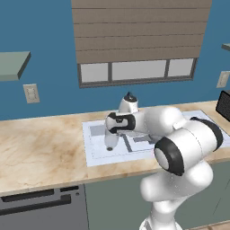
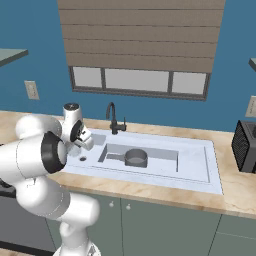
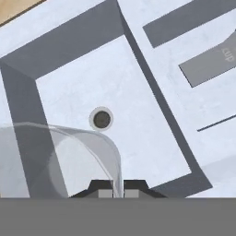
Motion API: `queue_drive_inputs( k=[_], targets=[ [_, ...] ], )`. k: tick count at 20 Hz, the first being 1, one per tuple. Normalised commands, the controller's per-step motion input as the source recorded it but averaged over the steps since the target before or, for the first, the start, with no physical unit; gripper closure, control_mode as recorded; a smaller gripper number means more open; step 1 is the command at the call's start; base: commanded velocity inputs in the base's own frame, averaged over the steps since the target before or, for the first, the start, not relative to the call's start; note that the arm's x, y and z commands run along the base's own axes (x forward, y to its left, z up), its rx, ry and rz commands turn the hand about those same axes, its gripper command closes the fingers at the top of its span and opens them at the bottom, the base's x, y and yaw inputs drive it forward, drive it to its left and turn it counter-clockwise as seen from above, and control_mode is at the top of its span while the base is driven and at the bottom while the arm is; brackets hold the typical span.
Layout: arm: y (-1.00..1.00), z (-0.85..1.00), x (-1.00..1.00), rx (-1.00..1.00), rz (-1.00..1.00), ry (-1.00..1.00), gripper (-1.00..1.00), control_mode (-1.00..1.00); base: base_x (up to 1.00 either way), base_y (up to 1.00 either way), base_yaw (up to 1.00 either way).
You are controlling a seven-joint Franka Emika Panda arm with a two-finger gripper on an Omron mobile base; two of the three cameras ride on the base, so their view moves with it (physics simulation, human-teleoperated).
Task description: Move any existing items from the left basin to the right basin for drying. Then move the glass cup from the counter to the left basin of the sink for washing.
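Blue-walled kitchen, marbled desk [image 1: 40, 148] carrying white sink [image 2: 210, 165] | saucepan [image 2: 135, 158] already sitting in right basin [image 2: 167, 160] | claw [image 3: 118, 188] pinching rim of glass cup [image 3: 69, 156], hovering over left basin [image 3: 83, 92] near drain [image 3: 102, 119] | advice: lowering straight down, keeping cup upright, releasing only once resting on basin floor.

Two base cameras look forward and down from behind the arm, one from its left, one from its right, sharing the sink [image 1: 96, 155] [image 2: 212, 170], counter [image 1: 40, 152] [image 2: 240, 195] and window wall. The hand camera looks steeply down at close range into the left basin [image 3: 92, 92], its drain [image 3: 102, 119] at centre, counter at 11 o'clock.
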Motion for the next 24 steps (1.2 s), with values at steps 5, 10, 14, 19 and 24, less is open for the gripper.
queue_drive_inputs(
  k=[5,10,14,19,24],
  targets=[
    [0.0,-0.24,0.23,0.0,-0.03,0.05,1.0,-1.0,0.0,0.0,0.0],
    [0.0,-0.25,0.05,0.0,0.0,0.01,1.0,-1.0,0.0,0.0,0.0],
    [0.01,-0.28,0.01,0.0,0.0,0.0,1.0,-1.0,0.0,0.0,0.0],
    [0.01,-0.2,0.01,0.0,0.0,0.0,1.0,-1.0,0.0,0.0,0.0],
    [0.11,-0.23,0.08,-0.01,-0.04,-0.02,1.0,-1.0,0.0,0.0,0.0]
  ],
)
